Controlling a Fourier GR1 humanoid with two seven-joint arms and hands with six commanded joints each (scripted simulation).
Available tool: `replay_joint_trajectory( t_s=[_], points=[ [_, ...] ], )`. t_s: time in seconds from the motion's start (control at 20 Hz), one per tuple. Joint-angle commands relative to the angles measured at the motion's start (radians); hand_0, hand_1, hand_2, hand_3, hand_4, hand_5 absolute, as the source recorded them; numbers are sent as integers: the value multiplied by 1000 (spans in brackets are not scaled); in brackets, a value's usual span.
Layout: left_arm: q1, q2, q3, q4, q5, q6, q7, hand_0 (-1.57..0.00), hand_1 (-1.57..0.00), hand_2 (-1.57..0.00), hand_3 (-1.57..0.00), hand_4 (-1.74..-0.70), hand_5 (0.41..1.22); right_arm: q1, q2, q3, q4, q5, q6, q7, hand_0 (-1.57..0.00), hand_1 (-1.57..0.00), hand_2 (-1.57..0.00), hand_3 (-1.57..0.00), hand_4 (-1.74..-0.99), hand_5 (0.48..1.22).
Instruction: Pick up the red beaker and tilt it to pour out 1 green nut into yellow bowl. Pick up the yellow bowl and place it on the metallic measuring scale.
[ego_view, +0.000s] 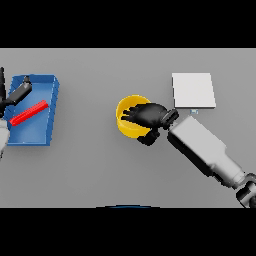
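The yellow bowl (128, 119) stands on the grey table (100, 170) near the centre of the head view, upright, with its open mouth facing up. The right hand (147, 116) lies over the bowl's right side: its fingers reach across the rim and over the opening, and the thumb sits lower, against the outside of the wall, so the hand is still open over the bowl's rim, not yet closed on it. The right arm runs from this hand down toward the lower right corner. The metallic measuring scale (193, 90) is a pale square plate lying flat on the table, up and to the right of the bowl, apart from it and just beyond the wrist. At the far left sits a blue tray (50, 95), and a red bar-shaped object (28, 113), probably the red beaker lying on its side, rests slantwise inside it. The left hand (20, 92) shows at the left edge over the tray's upper left part; whether its fingers are curled or loose cannot be told.
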Motion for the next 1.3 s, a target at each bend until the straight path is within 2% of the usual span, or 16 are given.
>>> replay_joint_trajectory(
  t_s=[0.0,0.15,0.2,0.3,0.4,0.45,0.55,0.65,0.7,0.85,1.0,1.25],
  points=[
    [6,2,-2,-5,-2,0,-7,1,1,1,1,-744,697,-2,0,-1,12,-3,3,-7,1,1,-9,-47,-1285,753],
    [5,4,5,11,1,4,-28,1,1,1,1,-750,701,13,9,-15,6,-24,48,36,-26,-36,-71,-141,-1302,805],
    [1,7,9,17,-2,9,-19,1,1,1,1,-752,701,8,11,-13,19,-18,40,35,-161,-135,-147,-182,-1321,839],
    [0,7,5,11,-5,8,-18,1,1,1,1,-755,703,0,4,-8,20,-19,41,-1,-669,-652,-614,-309,-1394,976],
    [7,14,6,4,-3,3,-23,1,1,1,1,-756,703,4,-1,-9,15,-28,58,-7,-993,-983,-959,-552,-1514,1064],
    [12,14,7,-3,0,4,-24,1,1,1,1,-756,701,8,-1,-7,3,-33,73,9,-1109,-1100,-1081,-706,-1557,1096],
    [5,13,5,-5,-4,5,-15,1,1,1,1,-751,698,4,-2,-6,5,-42,81,13,-1275,-1270,-1176,-1007,-1623,1141],
    [-1,10,1,3,-7,1,-10,1,1,1,1,-747,692,9,-9,-2,0,-50,67,7,-1382,-1378,-1234,-1210,-1666,1170],
    [2,18,2,-9,-7,-2,-10,1,1,1,1,-742,690,4,-15,0,-1,-53,68,0,-1420,-1417,-1253,-1269,-1681,1180],
    [12,19,3,-8,-4,-4,-20,1,1,1,1,-736,688,15,-14,-6,-20,-67,60,25,-1493,-1492,-1286,-1386,-1710,1200],
    [11,13,-2,2,-12,4,-23,1,1,1,1,-731,685,15,-34,-2,-46,-70,66,4,-1531,-1531,-1306,-1405,-1725,1210],
    [-5,24,1,-9,-8,-9,-16,1,1,1,1,-735,690,-17,-70,-51,-119,-100,120,51,-1558,-1558,-1404,-1266,-1736,1217]
  ],
)
